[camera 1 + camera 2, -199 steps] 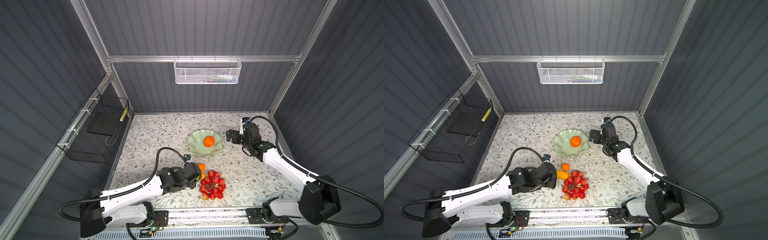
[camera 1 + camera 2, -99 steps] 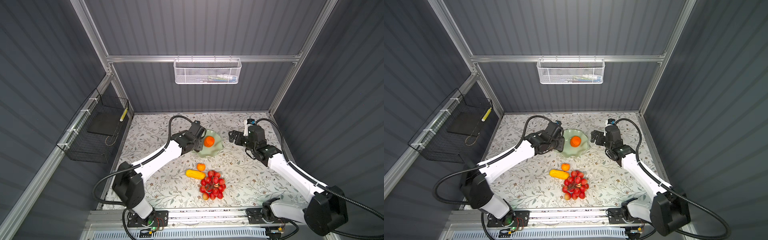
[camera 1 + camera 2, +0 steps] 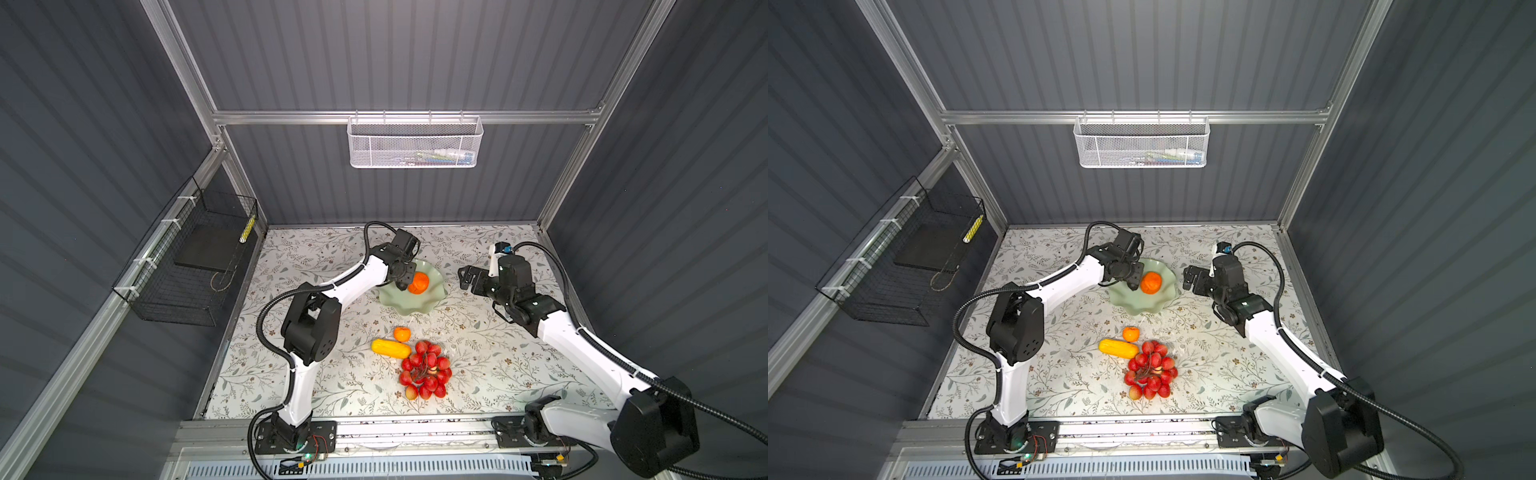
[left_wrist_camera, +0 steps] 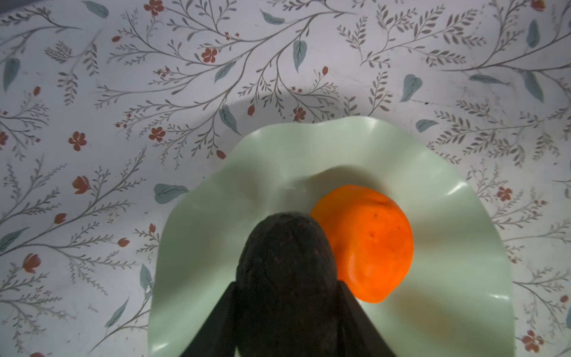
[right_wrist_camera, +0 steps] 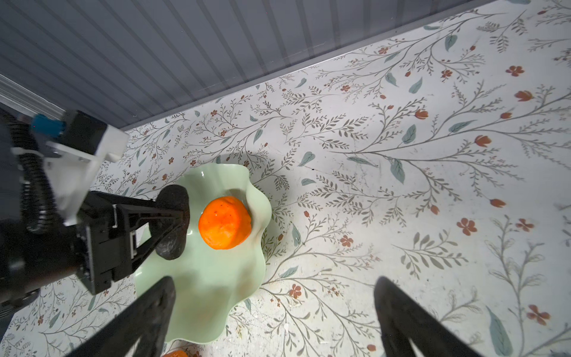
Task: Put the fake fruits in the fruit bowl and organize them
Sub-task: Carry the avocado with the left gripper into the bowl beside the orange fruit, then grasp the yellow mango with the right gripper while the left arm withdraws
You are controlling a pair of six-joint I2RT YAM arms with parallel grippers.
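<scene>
One blackish avocado [image 4: 285, 247], in the left gripper [image 4: 285, 290], overhangs the fruit bowl [image 4: 432, 216].

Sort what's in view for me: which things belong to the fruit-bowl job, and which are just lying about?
Job: pale green wavy-rimmed glossy bowl; big round orange plastic fruit in it; blackish bumpy plastic avocado, gripped over it; small orange tangerine; yellow oblong plastic fruit; cluster of red plastic balls.
Lying about: white mesh wall basket; black wire side basket.
</scene>
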